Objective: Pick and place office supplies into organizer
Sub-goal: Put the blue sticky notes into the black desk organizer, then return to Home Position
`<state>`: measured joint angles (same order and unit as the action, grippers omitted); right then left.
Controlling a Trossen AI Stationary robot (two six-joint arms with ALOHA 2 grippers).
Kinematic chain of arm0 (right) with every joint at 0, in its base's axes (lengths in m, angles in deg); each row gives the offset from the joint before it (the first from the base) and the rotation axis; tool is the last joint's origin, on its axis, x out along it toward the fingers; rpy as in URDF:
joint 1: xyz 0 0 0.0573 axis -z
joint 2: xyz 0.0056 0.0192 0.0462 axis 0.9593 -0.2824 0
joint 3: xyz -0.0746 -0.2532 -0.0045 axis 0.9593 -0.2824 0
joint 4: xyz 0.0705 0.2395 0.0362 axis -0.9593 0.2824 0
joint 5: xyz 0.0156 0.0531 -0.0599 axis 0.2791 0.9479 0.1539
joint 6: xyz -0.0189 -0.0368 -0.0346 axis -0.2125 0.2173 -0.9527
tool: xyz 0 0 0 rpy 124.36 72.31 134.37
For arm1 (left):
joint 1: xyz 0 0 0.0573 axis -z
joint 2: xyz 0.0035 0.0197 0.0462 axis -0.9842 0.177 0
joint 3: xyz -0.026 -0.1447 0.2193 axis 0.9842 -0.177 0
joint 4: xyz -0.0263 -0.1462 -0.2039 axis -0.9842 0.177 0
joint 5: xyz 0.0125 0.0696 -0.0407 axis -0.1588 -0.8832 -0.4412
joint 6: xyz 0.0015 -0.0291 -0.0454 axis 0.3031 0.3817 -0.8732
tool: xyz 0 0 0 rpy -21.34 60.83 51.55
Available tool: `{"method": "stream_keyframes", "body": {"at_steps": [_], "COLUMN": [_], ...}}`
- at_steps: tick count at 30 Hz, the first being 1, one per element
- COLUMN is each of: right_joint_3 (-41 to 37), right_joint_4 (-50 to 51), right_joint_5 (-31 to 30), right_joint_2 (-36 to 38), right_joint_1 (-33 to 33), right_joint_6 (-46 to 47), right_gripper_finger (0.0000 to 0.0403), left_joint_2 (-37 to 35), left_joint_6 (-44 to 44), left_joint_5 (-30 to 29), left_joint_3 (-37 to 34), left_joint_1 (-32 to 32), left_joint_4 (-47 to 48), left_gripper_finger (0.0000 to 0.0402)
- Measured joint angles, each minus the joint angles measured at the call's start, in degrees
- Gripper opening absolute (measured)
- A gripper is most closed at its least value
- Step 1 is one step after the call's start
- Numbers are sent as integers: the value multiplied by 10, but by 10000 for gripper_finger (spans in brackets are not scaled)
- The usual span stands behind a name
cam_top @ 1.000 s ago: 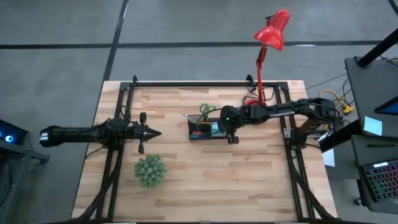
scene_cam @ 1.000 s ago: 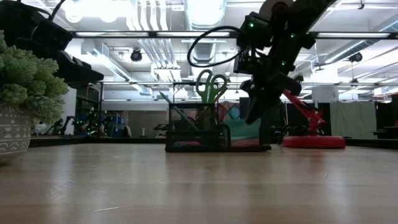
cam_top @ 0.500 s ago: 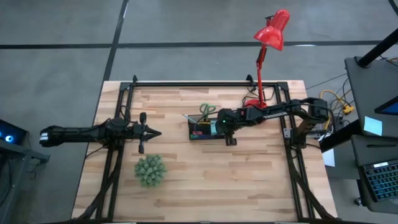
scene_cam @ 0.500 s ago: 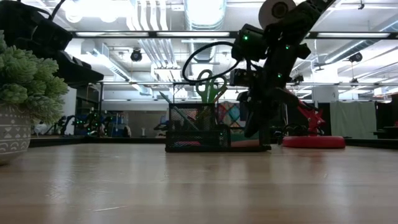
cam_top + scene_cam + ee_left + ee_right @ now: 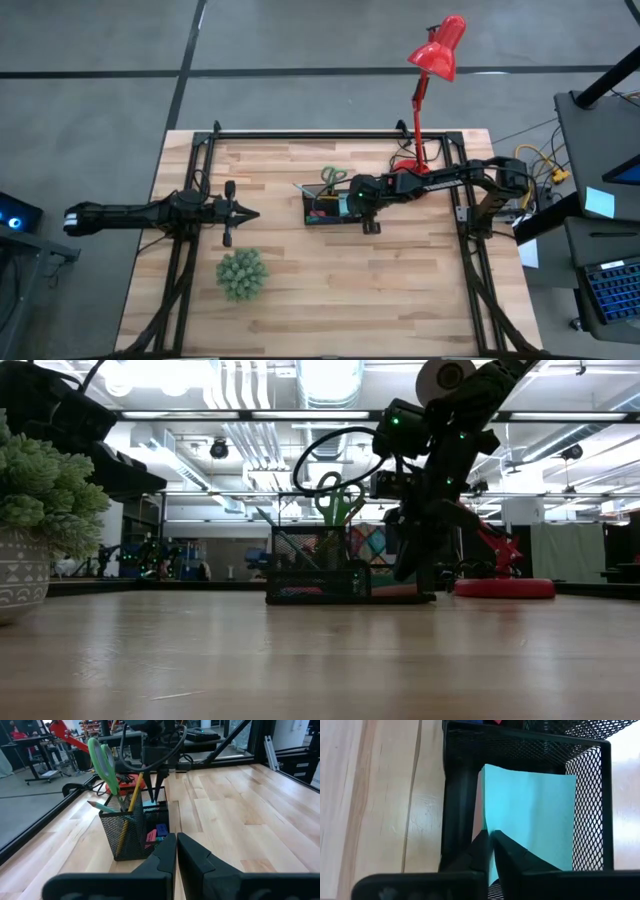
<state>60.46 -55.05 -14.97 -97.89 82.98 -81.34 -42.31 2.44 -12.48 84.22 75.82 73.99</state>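
Right gripper (image 5: 491, 851) fingertips boxed in by organizer (image 5: 592, 800) mesh walls, teal sticky-note pad (image 5: 530, 815) touching them; open tabletop (image 5: 400, 280) beside.

Bystanders on the pale wooden slat table (image 5: 400, 290)

A red desk lamp (image 5: 436, 48) stood at the far edge, its round red base (image 5: 503, 588) resting on the wood. A spiky green plant ball (image 5: 241, 274) in a grey patterned pot (image 5: 20, 582) sat well apart, nearer the front. A black metal frame (image 5: 330, 135) edged the tabletop.

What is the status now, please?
Right gripper nearly shut beside teal sticky-note pad, inside the organizer. Left gripper shut, waiting aside. Nothing in the way.
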Motion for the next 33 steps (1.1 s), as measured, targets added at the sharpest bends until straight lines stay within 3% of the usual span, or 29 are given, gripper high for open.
{"method": "stream_keyframes", "body": {"at_steps": [13, 18, 23, 27, 33], "right_joint_3": [0, 9, 1, -49, -198], "right_joint_4": [0, -14, -46, -155, -320], "right_joint_5": [3, 45, 50, 74, -14], "right_joint_2": [6, 28, 76, 141, 270], "right_joint_1": [0, 0, 0, 2, 4], "right_joint_6": [40, 48, 44, 53, 112], "right_gripper_finger": [138, 166, 161, 140, 97], "left_joint_2": [0, 0, 0, 0, -1], "left_joint_6": [0, 0, 0, 0, 0], "left_joint_5": [0, 0, 0, 0, 0], "left_joint_3": [0, 0, 0, 0, 1], "left_joint_1": [0, 0, 0, 0, 0], "left_joint_4": [0, 0, -1, -1, -2], "left_gripper_finger": [0, 0, 0, 0, 0]}}
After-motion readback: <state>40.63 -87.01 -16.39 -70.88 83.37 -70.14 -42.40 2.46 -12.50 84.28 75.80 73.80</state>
